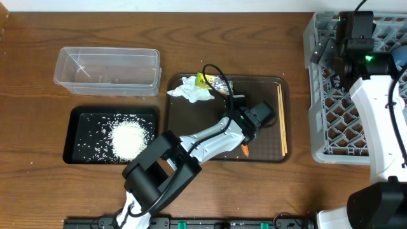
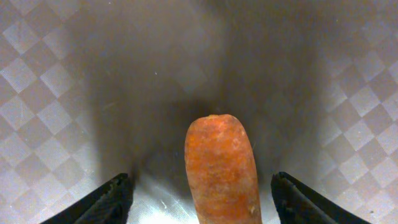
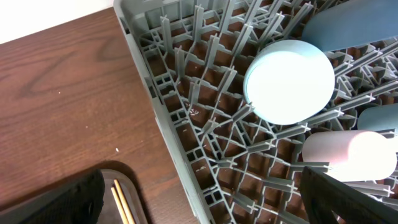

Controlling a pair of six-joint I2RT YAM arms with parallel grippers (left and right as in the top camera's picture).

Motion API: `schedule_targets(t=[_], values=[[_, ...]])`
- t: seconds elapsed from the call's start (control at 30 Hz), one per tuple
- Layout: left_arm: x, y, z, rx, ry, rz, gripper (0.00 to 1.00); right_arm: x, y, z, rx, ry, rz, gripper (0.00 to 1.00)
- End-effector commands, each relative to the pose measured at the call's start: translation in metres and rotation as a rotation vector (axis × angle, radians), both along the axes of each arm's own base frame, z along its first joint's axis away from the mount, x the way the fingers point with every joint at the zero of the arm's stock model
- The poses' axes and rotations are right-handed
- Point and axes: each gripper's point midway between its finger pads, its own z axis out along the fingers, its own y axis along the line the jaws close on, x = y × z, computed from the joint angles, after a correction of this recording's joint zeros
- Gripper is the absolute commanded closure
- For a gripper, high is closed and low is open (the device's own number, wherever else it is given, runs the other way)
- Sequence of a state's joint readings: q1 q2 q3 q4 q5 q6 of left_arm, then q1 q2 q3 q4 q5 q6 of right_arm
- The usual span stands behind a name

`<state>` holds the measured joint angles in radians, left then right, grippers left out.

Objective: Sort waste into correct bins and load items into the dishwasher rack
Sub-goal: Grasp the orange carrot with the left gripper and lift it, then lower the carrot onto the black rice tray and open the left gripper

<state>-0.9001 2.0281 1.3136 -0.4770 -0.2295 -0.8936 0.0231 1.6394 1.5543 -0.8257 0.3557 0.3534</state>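
Note:
On the brown serving tray (image 1: 191,127) my left gripper (image 1: 247,145) stands open over the small orange carrot (image 1: 245,151). In the left wrist view the carrot (image 2: 221,171) lies between the fingers (image 2: 109,202) with a gap on each side. The crumpled tissue (image 1: 191,90) and the snack wrapper (image 1: 213,82) lie at the tray's far edge, and the chopsticks (image 1: 282,121) along its right side. Rice (image 1: 130,138) is heaped in the black tray (image 1: 79,124). My right gripper (image 1: 324,54) hangs open and empty over the grey rack (image 3: 186,124), which holds a light-blue cup (image 3: 289,81), a white cup (image 3: 348,155) and a blue bowl (image 3: 348,25).
The clear tub (image 1: 108,69) stands at the back left, beyond the black tray. A black cable (image 1: 216,75) loops over the wrapper end of the brown tray. The rack (image 1: 331,133) fills the right side, with bare wood between it and the tray.

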Motion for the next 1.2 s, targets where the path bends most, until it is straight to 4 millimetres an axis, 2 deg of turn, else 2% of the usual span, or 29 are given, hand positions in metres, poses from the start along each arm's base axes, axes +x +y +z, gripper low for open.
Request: schedule_targets(t=[0.0, 0.1, 0.27, 0.43, 0.63, 0.73, 0.83, 0.93, 1.07, 1.17], values=[[-0.001, -0.001, 0.001, 0.015, -0.017, -0.001, 0.29, -0.001, -0.004, -0.004, -0.022, 0.016, -0.003, 0.01], [-0.004, -0.003, 0.001, 0.015, -0.017, -0.009, 0.36, -0.001, -0.004, -0.004, -0.022, 0.016, -0.003, 0.01], [-0.004, -0.003, 0.001, 0.015, -0.018, -0.009, 0.59, -0.001, -0.004, -0.004, -0.022, 0.016, -0.003, 0.01], [-0.004, -0.003, 0.001, 0.016, -0.018, -0.009, 0.72, -0.001, -0.004, -0.004, -0.022, 0.016, -0.003, 0.01], [-0.001, 0.004, 0.005, 0.048, -0.038, 0.001, 0.76, -0.001, -0.004, -0.004, -0.022, 0.016, -0.003, 0.01], [0.001, 0.015, 0.017, 0.071, -0.052, 0.015, 0.76, -0.001, -0.004, -0.004, -0.022, 0.016, -0.003, 0.01], [0.005, 0.029, 0.040, 0.069, -0.064, 0.044, 0.75, -0.001, -0.004, -0.004, -0.022, 0.016, -0.003, 0.01], [0.011, 0.055, 0.068, 0.066, -0.075, 0.096, 0.75, -0.001, -0.004, -0.004, -0.022, 0.016, -0.003, 0.01], [0.022, 0.111, 0.104, 0.089, -0.089, 0.216, 0.75, -0.001, -0.004, -0.004, -0.022, 0.016, -0.003, 0.01], [0.027, 0.158, 0.123, 0.101, -0.077, 0.325, 0.76, -0.001, -0.004, -0.004, -0.022, 0.016, -0.003, 0.01]])
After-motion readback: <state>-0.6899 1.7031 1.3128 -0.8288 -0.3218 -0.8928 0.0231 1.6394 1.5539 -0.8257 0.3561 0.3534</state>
